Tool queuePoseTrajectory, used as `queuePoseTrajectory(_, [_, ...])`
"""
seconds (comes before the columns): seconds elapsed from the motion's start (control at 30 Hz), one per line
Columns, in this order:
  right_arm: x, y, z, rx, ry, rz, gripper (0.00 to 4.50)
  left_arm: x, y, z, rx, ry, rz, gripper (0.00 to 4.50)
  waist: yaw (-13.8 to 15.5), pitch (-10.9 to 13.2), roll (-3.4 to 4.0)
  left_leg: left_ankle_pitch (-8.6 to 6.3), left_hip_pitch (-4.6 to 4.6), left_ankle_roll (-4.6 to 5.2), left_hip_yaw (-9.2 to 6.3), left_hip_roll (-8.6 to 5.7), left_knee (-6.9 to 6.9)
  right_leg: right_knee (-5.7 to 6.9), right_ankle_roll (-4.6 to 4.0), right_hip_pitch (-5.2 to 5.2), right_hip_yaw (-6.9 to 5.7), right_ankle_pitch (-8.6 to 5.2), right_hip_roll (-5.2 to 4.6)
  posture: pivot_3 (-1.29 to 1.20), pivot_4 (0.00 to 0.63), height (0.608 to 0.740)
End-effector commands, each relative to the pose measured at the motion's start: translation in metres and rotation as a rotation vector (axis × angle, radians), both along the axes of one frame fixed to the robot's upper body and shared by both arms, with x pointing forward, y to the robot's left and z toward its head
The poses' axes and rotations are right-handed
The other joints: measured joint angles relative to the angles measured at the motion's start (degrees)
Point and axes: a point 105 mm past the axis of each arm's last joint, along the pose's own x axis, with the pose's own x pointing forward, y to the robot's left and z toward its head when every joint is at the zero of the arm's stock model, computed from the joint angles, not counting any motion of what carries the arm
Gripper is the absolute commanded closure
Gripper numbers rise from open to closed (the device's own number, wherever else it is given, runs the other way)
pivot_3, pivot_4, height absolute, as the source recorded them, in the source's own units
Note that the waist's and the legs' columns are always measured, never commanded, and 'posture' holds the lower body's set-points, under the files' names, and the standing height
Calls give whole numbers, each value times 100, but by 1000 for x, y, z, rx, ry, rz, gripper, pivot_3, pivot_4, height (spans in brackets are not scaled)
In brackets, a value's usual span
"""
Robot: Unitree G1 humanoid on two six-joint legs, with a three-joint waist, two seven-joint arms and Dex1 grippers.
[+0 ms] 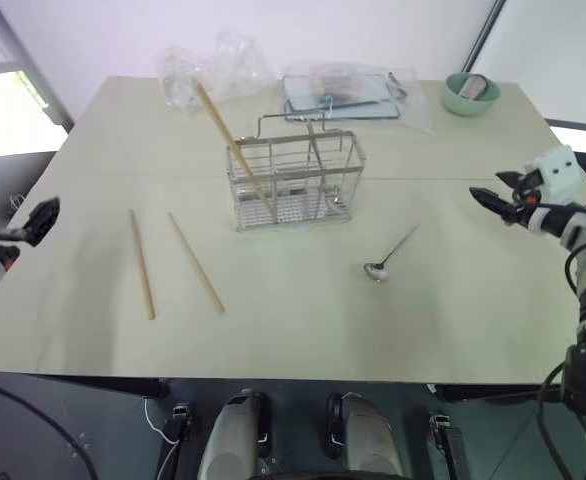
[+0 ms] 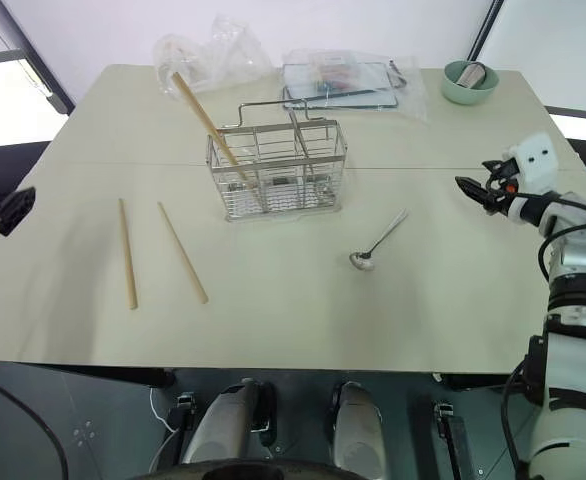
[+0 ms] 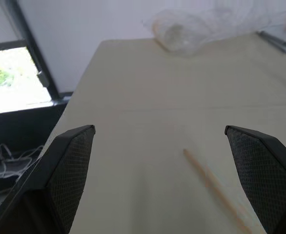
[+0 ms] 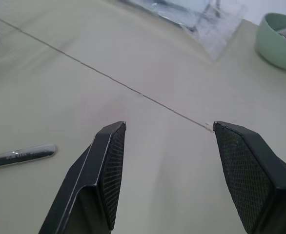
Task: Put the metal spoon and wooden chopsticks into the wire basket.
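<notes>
Loose wooden chopsticks [image 1: 141, 264]: two, flat on the desk [image 1: 303, 330] nearest the front edge, at 8 o'clock from the wire basket [image 1: 295, 180], apart from each other.
Third chopstick [image 1: 228, 135]: one, leaning tilted inside the basket's left end, top toward 11 o'clock.
Metal spoon [image 1: 390, 254]: one, flat at 4 o'clock from the basket, bowl nearest the front.
Wire basket: one, upright mid-desk.
Behind the basket: crumpled clear plastic bag [image 1: 213, 68] at 11 o'clock, plastic-wrapped flat rack [image 1: 341, 93] at 12, green bowl [image 1: 470, 94] at 2.
Left end effector [image 1: 41, 221]: fingers spread, empty, at the left desk edge.
Right end effector [image 1: 495, 202]: fingers spread, empty, above the right desk edge.
</notes>
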Motion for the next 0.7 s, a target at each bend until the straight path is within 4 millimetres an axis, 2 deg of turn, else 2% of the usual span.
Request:
queuePoseTrajectory(0.03, [2, 15, 35, -80, -32, 131, 1593, -1, -74, 15, 126, 16, -330, 26, -1, 2, 5, 0, 0, 0, 3, 0, 1, 1, 0, 0, 2, 0, -1, 0, 150, 704])
queuePoseTrajectory(0.07, [2, 27, 40, -128, -11, 212, 1593, -3, -102, 18, 120, 29, -458, 26, -8, 2, 5, 0, 1, 0, 6, -1, 1, -1, 1, 0, 5, 1, -1, 0, 150, 704])
queuePoseTrajectory(0.1, [2, 35, 43, -163, 5, 265, 1593, -6, -120, 19, 118, 40, -542, 26, -1, 20, 14, 0, 3, 0, 7, 0, 0, -1, 1, 0, 8, 1, 1, 0, 150, 704])
queuePoseTrajectory(0.13, [0, 50, 43, -244, 47, 378, 1593, -11, -146, 20, 115, 59, -669, 26, -6, 27, 17, 2, 0, 1, 8, 0, 3, 1, 5, 0, 8, 3, 3, 0, 150, 704])
queuePoseTrajectory(0.27, [-8, 86, 35, -482, 171, 666, 1593, -18, -195, 16, 122, 134, -913, 26, -83, 31, 24, 11, 7, 14, 9, -1, 8, 2, 17, 5, 15, 15, 7, 0, 150, 704])
queuePoseTrajectory(0.33, [-13, 103, 28, -604, 222, 803, 1593, -18, -212, 12, 132, 179, -993, 26, -98, 32, 22, 31, 19, -16, 9, -2, -2, 4, 23, 13, 15, 14, 11, 0, 150, 704])
queuePoseTrajectory(0.43, [-16, 123, 15, -778, 264, 946, 1593, -20, -230, 7, 144, 235, -1100, 26, -140, 38, 18, 35, 21, -19, 15, -2, -5, 6, 24, 13, 15, 14, 14, 0, 150, 704])
queuePoseTrajectory(0.53, [-19, 130, -3, -948, 296, 1045, 1593, -24, -237, 5, 150, 273, -1169, 26, -128, 48, 21, 37, 22, -22, 18, -2, -2, 9, 24, 11, 19, 14, 13, 0, 150, 704])
queuePoseTrajectory(0.7, [-18, 142, -19, -1009, 338, 1120, 1593, -23, -241, -4, 152, 306, -1185, 26, -115, 49, 20, 40, 21, -28, 14, -2, 1, 10, 23, 11, 20, 14, 14, 0, 150, 704])
